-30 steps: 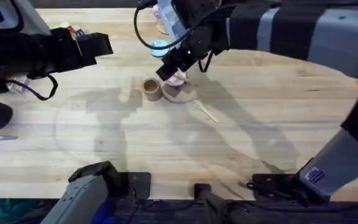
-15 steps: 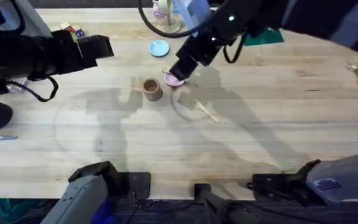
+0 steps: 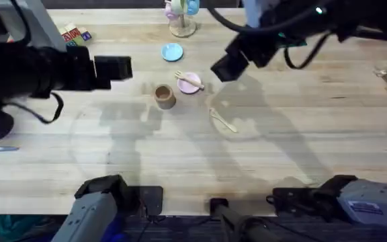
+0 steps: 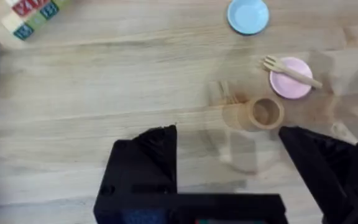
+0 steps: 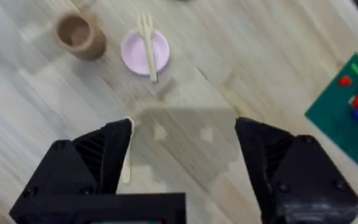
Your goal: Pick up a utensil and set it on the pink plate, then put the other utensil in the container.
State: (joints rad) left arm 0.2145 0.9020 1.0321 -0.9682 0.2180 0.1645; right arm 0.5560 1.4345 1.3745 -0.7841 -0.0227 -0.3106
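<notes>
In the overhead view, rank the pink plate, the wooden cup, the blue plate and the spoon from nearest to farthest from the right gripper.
From the right gripper:
1. Pink plate, fork lying across it, just toward the left arm's side.
2. Spoon, on the table nearer the bases.
3. Blue plate and wooden cup, both beyond the pink plate: the cup is farthest.

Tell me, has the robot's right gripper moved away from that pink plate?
Yes. The right gripper has pulled back rightward, clear of the pink plate, jaws open.
</notes>
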